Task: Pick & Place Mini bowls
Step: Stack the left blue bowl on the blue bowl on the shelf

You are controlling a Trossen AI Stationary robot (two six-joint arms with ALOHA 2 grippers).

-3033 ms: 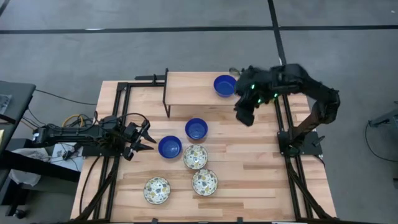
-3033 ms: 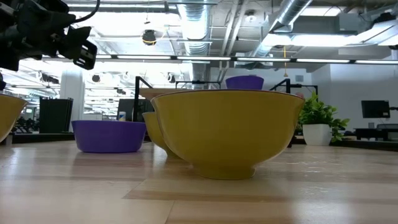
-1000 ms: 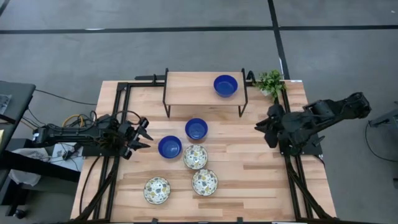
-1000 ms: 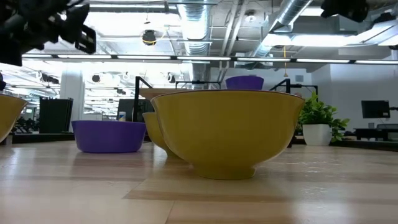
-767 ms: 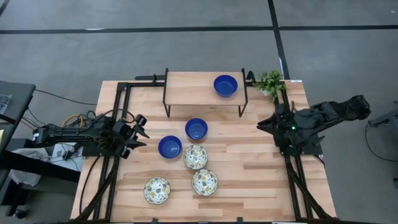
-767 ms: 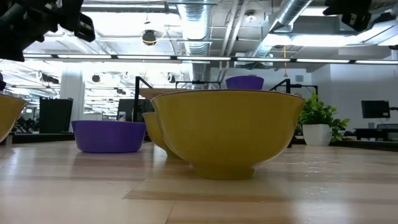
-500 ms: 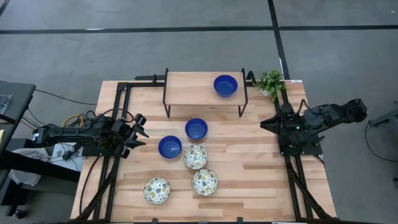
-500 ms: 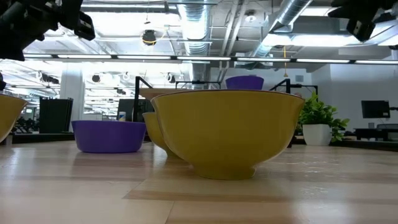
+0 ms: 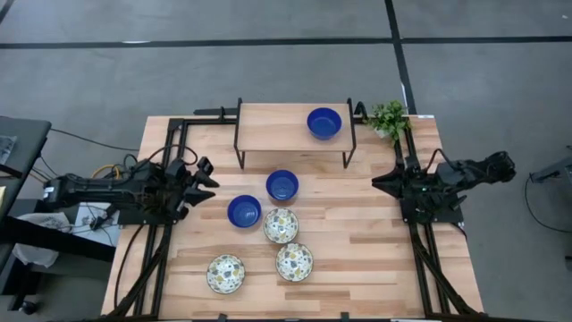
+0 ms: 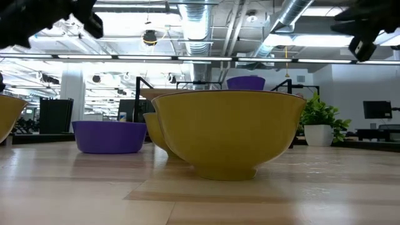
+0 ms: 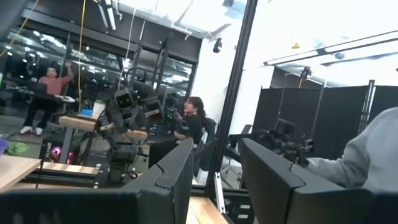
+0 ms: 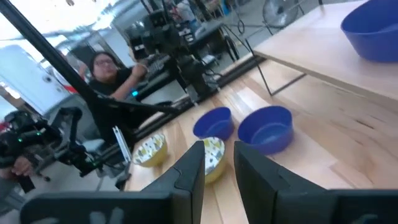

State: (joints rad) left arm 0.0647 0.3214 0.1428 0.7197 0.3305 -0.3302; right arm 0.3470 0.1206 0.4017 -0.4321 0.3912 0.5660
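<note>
Currently both arms sit at the worktop (image 9: 375,255) edges, left gripper (image 9: 204,175) and right gripper (image 9: 382,182) each parted with nothing between; five mini bowls (image 9: 281,225) cluster centre-near, one blue bowl (image 9: 323,122) on the far shelf (image 9: 268,130); risk: reaching knocks touching neighbours.

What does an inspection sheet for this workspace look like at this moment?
Surface: wooden table, with a raised shelf at the back.
Job's things: one blue bowl on the shelf; two blue bowls and three patterned bowls on the table.
Clutter: potted plant at the back right corner.
Grippers: left gripper at the left edge, right gripper at the right edge; fingers slightly apart, both empty.
Cables: bundle beside the left arm.
Surroundings: people seated at desks beyond the table.
</note>
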